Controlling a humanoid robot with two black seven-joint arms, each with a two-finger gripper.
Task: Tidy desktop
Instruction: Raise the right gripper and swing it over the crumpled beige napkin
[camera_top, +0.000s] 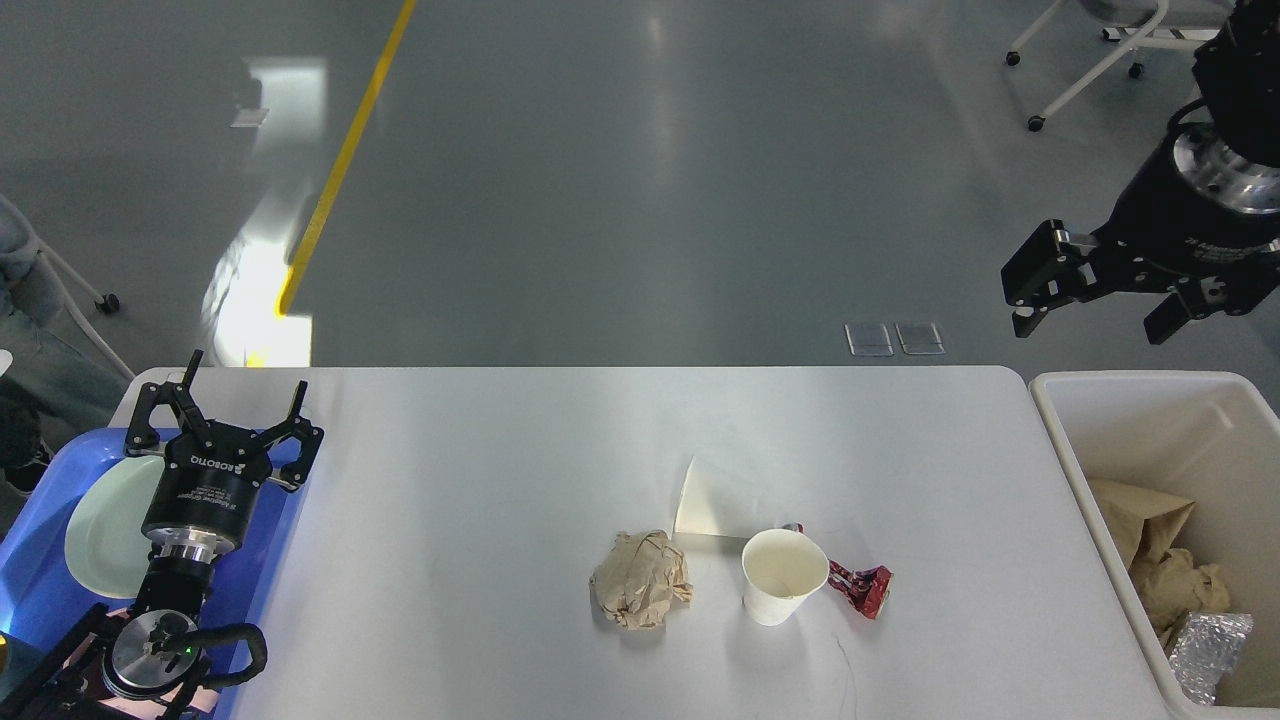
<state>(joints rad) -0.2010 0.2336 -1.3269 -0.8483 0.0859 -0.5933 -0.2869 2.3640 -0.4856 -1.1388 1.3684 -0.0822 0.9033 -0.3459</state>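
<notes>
light: even, bright, overhead | glare: white patch on grey floor beside yellow line, pale vertical streaks farther back | desktop: soft sheen, brighter mid-top | shadows: faint, short under paper cup and crumpled paper | focus: sharp throughout | slight blur at far-left edge

Left arm: enters from the lower-left corner, wrist angled up and away from the viewer.
Left gripper: fingers spread apart, pointing away, nothing between them.
Right arm: enters from the upper-right edge, held high.
Right gripper: pointing down-left, fingers spread apart, nothing held.
</notes>
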